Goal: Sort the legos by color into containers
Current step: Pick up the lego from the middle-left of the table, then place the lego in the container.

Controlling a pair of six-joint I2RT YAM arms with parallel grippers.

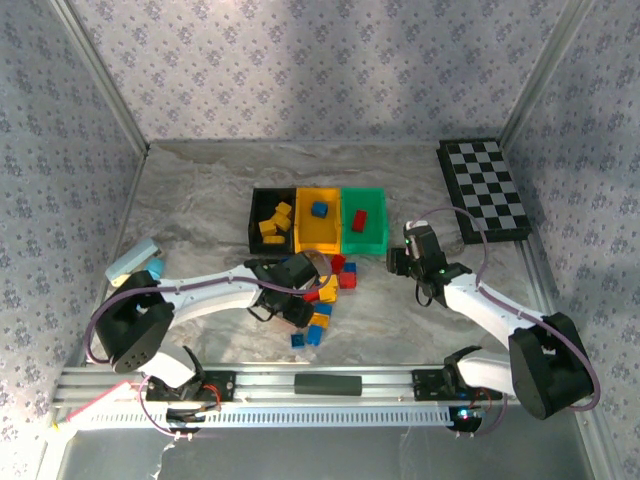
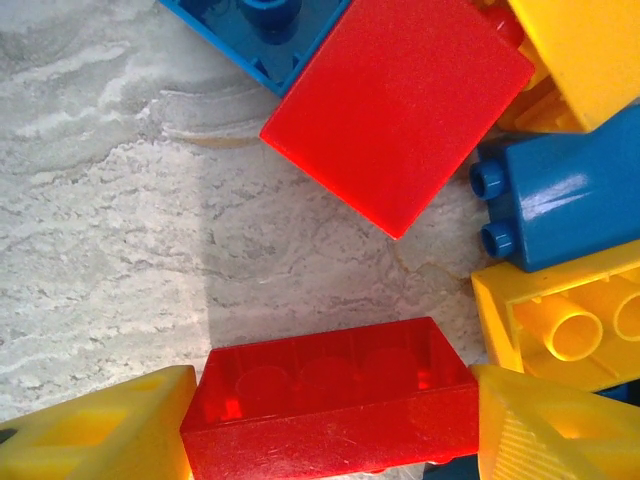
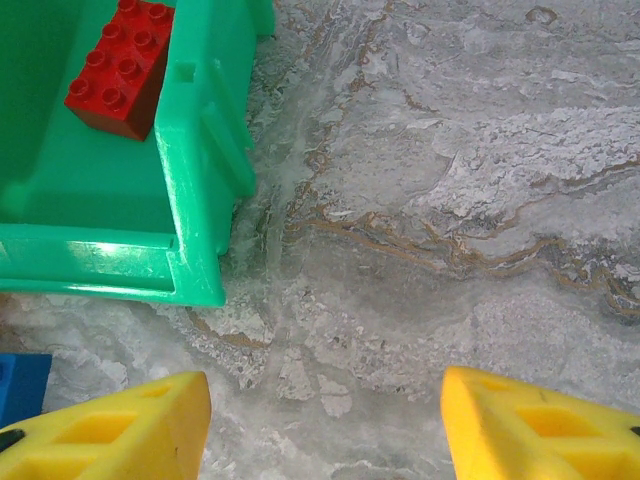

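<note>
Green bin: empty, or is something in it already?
Not empty: one red brick lies on the floor of the green bin; nothing else shows inside.

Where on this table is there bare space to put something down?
Bare table lies left of the black bin, between the green bin and the chequered board, and behind the bins. Crowded: the loose bricks in front of the bins, where the left gripper holds a red brick.

Left arm (image 1: 212, 286) low and inward, jaws tight on a red lego (image 2: 330, 405); right arm (image 1: 488, 310) forward, jaws apart.
</note>
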